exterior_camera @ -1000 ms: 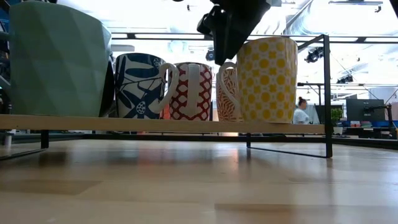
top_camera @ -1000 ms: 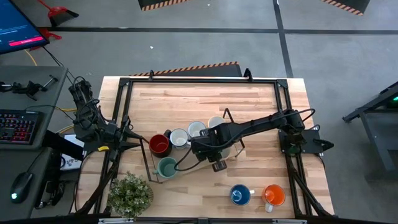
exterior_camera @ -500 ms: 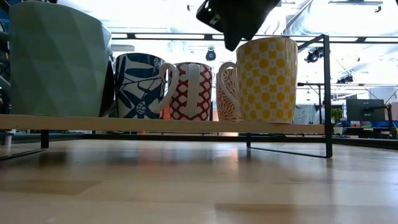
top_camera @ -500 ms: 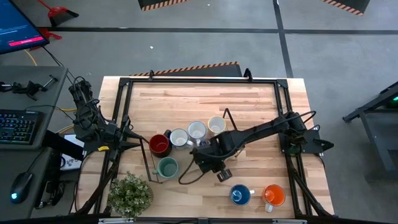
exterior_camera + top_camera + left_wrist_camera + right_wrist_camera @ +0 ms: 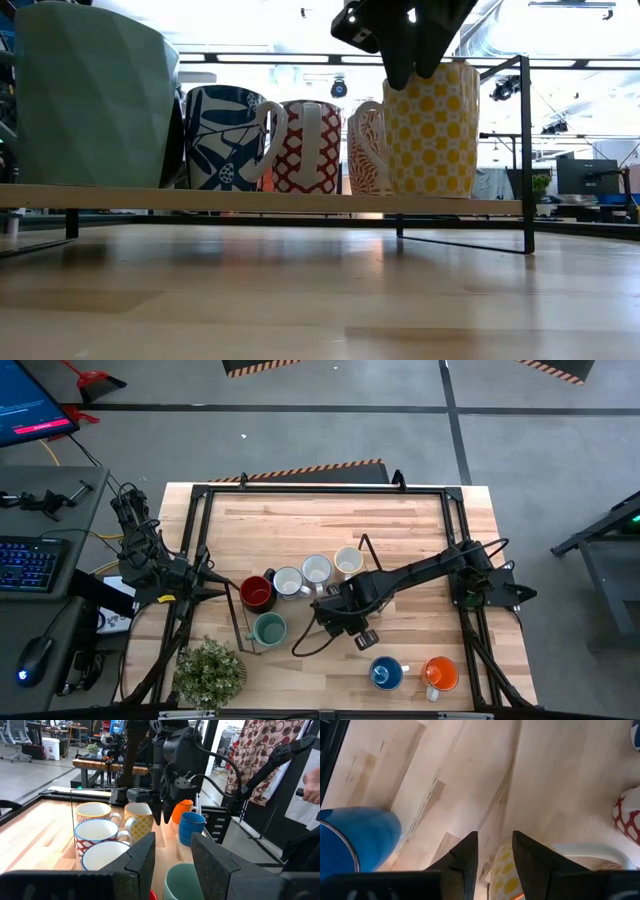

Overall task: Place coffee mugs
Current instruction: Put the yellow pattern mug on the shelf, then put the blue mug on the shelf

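Right gripper (image 5: 345,622) hovered just at 5 o'clock of the yellow-patterned mug (image 5: 432,128), jaws parted, empty. Left gripper (image 5: 172,852) waited at table's 9 o'clock, jaws apart, empty. Risk: arm's swing toward blue mug (image 5: 385,673) clipping the shelved row.

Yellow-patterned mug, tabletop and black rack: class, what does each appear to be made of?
Yellow-patterned mug: likely glazed ceramic; smooth glossy printed wall. Tabletop: wood, probably sealed; visible plank grain and low-view reflections. Black rack: probably painted metal; thin dark bars.
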You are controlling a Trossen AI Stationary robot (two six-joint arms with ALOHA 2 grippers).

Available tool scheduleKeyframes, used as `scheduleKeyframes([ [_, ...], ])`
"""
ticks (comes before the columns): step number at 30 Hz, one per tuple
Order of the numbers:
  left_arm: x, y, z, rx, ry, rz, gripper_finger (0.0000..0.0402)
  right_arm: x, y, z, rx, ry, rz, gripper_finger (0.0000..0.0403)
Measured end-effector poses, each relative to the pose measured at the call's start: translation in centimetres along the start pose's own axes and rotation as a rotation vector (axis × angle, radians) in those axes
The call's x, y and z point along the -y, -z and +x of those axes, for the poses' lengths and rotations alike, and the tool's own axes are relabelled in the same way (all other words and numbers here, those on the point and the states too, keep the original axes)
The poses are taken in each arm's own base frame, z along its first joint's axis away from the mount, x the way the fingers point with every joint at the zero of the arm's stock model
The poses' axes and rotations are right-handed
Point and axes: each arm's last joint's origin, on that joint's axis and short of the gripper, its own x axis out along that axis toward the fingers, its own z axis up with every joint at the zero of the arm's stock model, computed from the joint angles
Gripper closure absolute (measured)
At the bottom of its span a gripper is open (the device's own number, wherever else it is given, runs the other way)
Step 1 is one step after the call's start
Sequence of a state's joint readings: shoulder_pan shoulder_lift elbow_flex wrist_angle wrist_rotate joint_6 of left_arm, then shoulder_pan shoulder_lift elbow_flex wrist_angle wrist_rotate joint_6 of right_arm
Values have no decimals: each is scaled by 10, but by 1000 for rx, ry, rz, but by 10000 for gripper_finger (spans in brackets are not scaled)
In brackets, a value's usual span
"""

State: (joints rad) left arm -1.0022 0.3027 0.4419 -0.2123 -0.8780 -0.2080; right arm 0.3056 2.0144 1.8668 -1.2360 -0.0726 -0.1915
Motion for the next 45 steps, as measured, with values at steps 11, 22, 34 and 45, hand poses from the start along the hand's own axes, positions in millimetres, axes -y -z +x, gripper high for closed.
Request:
scheduleKeyframes([
  [11, 0, 0, 0, 0, 0, 0, 284, 10, 6, -1, -41, 4, 28, 293],
  [22, 0, 0, 0, 0, 0, 0, 284, 12, 9, -1, -67, 5, 37, 293],
  [34, 0, 0, 0, 0, 0, 0, 284, 17, 12, -2, -80, 6, 81, 293],
  [45, 0, 0, 0, -3, 0, 4, 284, 11, -22, -53, 272, 4, -25, 293],
])
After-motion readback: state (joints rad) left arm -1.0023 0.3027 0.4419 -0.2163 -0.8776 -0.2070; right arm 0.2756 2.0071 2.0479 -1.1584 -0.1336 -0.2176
